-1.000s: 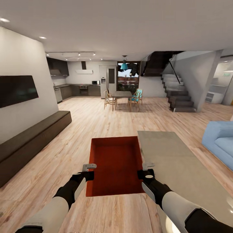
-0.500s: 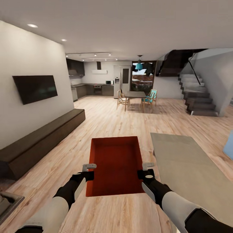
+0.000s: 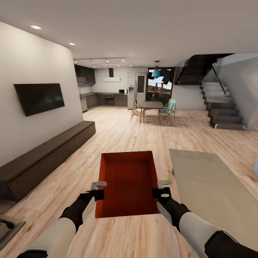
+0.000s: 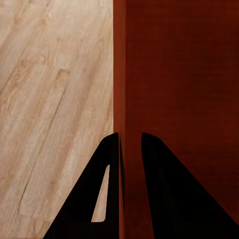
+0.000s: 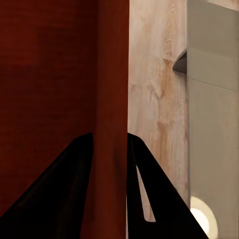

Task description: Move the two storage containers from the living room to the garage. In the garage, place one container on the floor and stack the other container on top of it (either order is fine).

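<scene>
Living room, wood plank floor: both arms reaching forward, left pincer and right pincer each clamping opposite side walls of storage container.

An open-plan home: light wood plank floor, a wall-mounted television above a long dark bench, a kitchen at the far end (dark cabinets, a fridge), a dining table with chairs, a staircase, a low grey-beige table.

Ahead of the fingers I see light wood floor, a dark low bench under a wall TV (left side), a low grey-beige table, dining table, kitchen, stairs.
</scene>
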`<state>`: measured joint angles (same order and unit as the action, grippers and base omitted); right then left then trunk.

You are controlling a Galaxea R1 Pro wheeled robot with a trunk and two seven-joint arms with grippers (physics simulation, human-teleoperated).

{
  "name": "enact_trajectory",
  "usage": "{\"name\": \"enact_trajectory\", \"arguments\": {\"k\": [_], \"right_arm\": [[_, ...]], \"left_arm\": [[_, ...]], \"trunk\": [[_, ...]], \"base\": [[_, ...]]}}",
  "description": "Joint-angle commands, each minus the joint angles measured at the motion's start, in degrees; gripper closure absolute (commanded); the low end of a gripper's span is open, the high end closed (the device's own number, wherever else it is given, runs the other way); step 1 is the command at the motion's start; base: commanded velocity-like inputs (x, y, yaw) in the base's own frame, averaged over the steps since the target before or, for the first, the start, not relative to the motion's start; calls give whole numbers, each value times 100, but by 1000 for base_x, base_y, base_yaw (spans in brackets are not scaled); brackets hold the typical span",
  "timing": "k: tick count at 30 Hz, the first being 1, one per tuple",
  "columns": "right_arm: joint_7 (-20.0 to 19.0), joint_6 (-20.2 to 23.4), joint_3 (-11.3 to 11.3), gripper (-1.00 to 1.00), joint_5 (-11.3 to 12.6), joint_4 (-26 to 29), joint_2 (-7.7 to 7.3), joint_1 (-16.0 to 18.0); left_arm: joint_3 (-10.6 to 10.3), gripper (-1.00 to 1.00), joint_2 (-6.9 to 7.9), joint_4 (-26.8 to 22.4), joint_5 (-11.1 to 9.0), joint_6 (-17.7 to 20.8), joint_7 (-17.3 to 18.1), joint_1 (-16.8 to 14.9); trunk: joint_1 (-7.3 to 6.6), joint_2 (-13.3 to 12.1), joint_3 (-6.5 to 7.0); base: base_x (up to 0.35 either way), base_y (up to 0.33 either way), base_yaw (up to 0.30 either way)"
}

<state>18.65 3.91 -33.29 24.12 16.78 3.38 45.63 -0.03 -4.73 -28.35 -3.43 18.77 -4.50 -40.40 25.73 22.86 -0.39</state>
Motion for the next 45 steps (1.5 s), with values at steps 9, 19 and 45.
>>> {"name": "enact_trajectory", "arguments": {"k": [9,19,45], "right_arm": [[42,40,-28,100,-39,98,-1,7],[42,38,-28,100,-39,98,0,7],[42,56,-37,100,-39,89,2,7]], "left_arm": [[-94,100,-2,6,-88,30,-61,5],[-94,100,-2,8,-92,30,-60,5],[-94,100,1,7,-98,30,-60,5]], "trunk": [[5,6,-4],[5,6,-4],[5,6,-4]], "base": [[321,0,0],[322,0,0],[322,0,0]]}}
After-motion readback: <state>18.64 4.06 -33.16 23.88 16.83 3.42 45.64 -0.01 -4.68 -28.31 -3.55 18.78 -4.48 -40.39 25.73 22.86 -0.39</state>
